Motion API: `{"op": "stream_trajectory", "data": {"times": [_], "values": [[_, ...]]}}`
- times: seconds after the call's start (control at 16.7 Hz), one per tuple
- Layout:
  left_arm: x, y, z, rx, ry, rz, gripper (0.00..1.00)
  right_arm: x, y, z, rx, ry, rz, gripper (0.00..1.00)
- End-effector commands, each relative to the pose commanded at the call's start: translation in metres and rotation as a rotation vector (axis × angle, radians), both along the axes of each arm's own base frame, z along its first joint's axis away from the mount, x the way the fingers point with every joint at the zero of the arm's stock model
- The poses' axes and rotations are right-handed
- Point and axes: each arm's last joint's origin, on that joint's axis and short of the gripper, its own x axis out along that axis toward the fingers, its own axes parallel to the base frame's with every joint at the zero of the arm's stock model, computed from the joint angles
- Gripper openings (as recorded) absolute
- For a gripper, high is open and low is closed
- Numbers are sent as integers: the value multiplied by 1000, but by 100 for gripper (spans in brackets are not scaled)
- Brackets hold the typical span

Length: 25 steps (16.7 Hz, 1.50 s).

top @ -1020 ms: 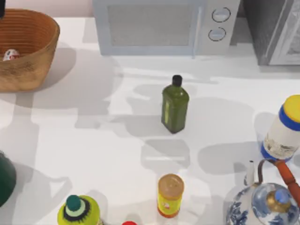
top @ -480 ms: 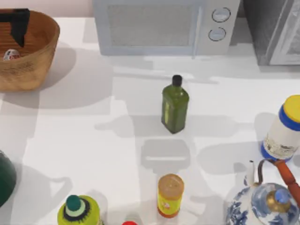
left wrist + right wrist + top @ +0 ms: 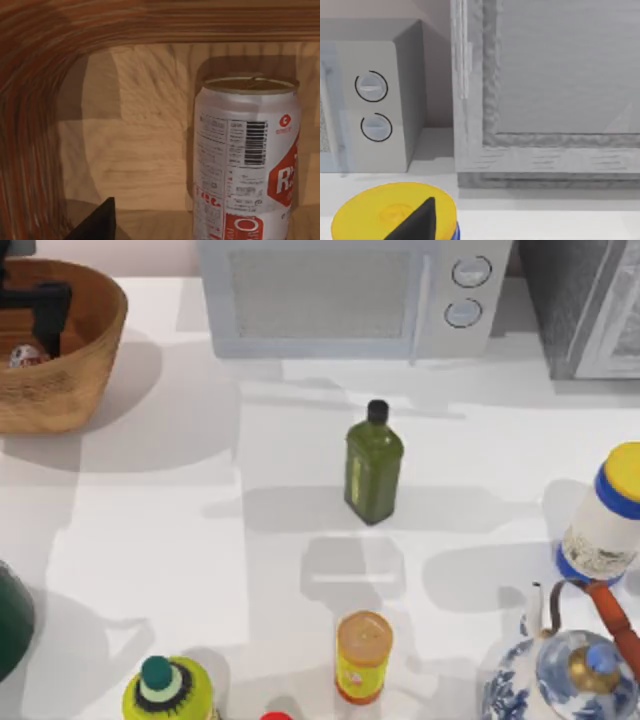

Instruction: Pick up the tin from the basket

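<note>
Left tool [image 3: 40,315] at upper left of the top view, down inside the basket [image 3: 85,370], just beside the tin [image 3: 24,356]. Can't tell if its fingers are apart or together. Tin lies on its side on the basket floor near the wall [image 3: 245,160]. Right arm parked near the yellow-lidded jar [image 3: 395,212]; its tool's state can't be told either.

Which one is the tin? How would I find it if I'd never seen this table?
Look at the table's far left corner for the big round wicker basket, where the left gripper reaches in. The tin lies inside it. It is a short white can with a red label and a dull gold top, not the yellow canister.
</note>
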Motion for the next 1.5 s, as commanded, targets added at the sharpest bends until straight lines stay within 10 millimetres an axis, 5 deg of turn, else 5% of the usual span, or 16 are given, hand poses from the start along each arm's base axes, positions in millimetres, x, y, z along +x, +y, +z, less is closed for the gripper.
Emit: {"op": "stream_trajectory", "data": {"times": [0.3,0.78,1.08,1.5], "values": [[1,-2,-4,0,1,0,100,0,0,0,0,0,0,100],[6,-3,-57,0,1,0,100,0,0,0,0,0,0,100],[6,-3,-60,0,0,0,100,0,0,0,0,0,0,100],[6,-3,-60,0,0,0,47,0,0,0,0,0,0,100]]}}
